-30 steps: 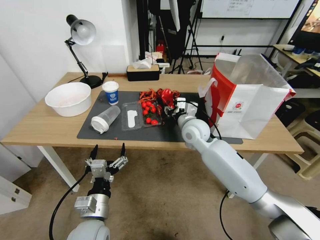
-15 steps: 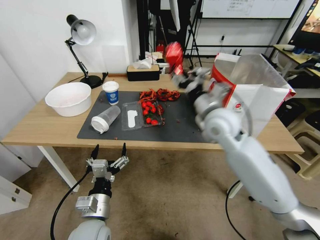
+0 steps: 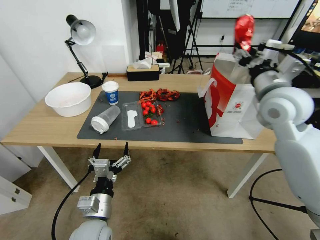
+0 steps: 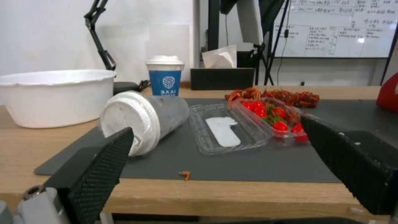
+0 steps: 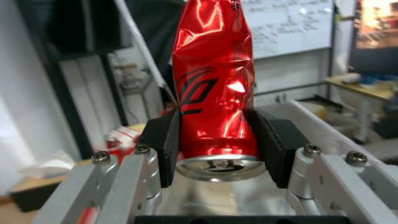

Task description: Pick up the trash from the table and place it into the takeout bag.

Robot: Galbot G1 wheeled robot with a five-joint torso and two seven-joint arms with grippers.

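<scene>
While the right gripper (image 3: 245, 50) pinches the crushed red can (image 3: 243, 29) between both black pads, it holds the can up over the open top of the takeout bag (image 3: 238, 100). In the right wrist view the can (image 5: 213, 90) stands upright, squeezed near its lower end, w/ the bag's foil lining just beneath.

Bag stands upright at the right end of the table (image 3: 40, 128), partly on the dark grey mat (image 3: 180, 128).

Left gripper (image 3: 111, 155) is just in front of the table's front edge, fingers spread wide & holding nothing.

Other trash on the table: white bowl (image 3: 68, 98) off the mat's left edge, paper cup w/ blue logo (image 3: 110, 92) upright on the mat's back left corner, lidded clear cup (image 3: 105, 119) on its side near the mat's front. Just beside it lies an open clear plastic box (image 3: 141, 115) w/ small red tomatoes in one half. Red scraps (image 3: 159, 94) lie behind the box. Black desk lamp (image 3: 81, 50) & black tissue box (image 3: 143, 72) sit along the back edge.
</scene>
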